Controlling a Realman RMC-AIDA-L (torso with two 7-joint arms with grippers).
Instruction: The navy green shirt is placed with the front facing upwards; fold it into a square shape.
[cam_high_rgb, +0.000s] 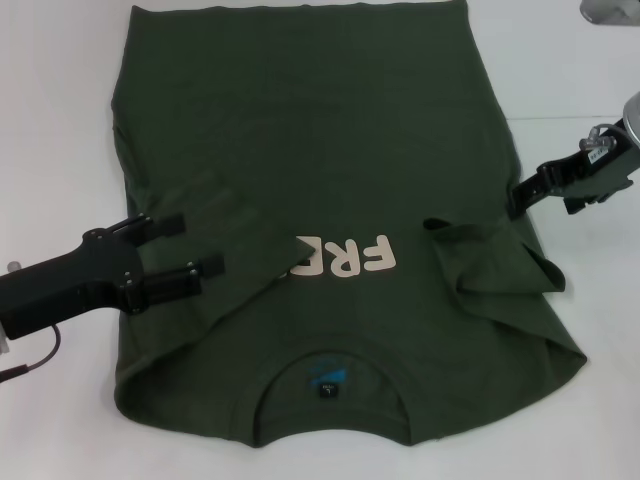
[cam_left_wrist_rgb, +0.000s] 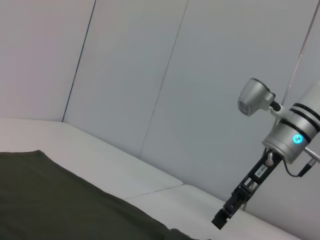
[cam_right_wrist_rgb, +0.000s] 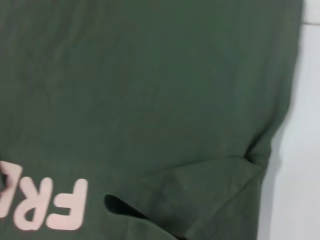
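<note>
The dark olive-green short-sleeved cotton shirt lies flat on the white table, its front up. The round collar with the small blue label is at the near edge, and the hem is at the far edge. Both sleeves are already folded inward over the body. The left sleeve covers the last letters of the off-white chest print, so only "FRE" can be read. The right sleeve lies a little wrinkled just beside the print.

The black left gripper is over the left side of the shirt, near the folded sleeve. Its two fingers stand apart and hold nothing. The right gripper is at the right edge of the shirt, just above the folded right sleeve. I cannot tell if its jaws are apart or together.

I judge the task is in an early part: the sleeves are in, but the body is not yet folded, so the long sides and the hem-to-collar fold are left to make the square.
</note>
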